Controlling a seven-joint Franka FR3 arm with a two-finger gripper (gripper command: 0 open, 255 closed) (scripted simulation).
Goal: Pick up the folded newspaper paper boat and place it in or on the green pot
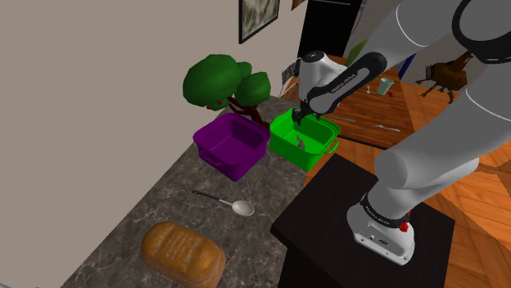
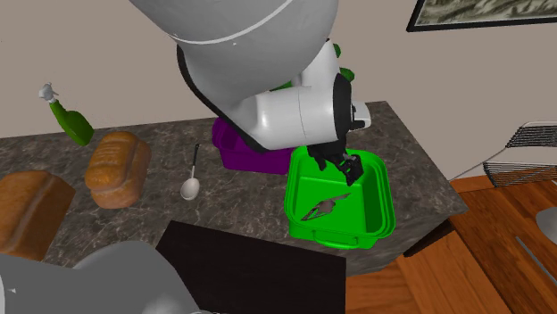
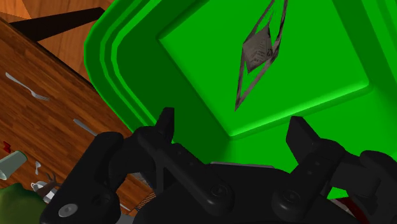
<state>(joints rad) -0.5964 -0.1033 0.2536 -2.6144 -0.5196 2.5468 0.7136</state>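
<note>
Inside the bright green rectangular pot (image 3: 127, 70), on its flat floor, lies the small grey folded newspaper paper boat (image 3: 257, 54), resting upright and clear of the walls. The second exterior view shows the same: the boat sits near the middle of the pot's bottom, closer to the stand-side wall. Just above the pot hangs the all-black two-finger gripper (image 3: 232, 127). Its fingers stand wide apart with nothing between them, and neither touches the boat or the rim.

On the dark mottled stone counter, the pot stands just beside a purple square bin (image 1: 233, 143), with a low-poly green tree (image 1: 225, 82) behind them. A silver spoon (image 1: 233, 204) and a brown bread loaf (image 1: 182, 254) lie well apart from both, nearer the shoulder camera.

Judging from this layout, the task's main steps look done: the boat is in the pot and the hand is empty. What seems left is only to lift the arm away without brushing the pot's wall.
</note>
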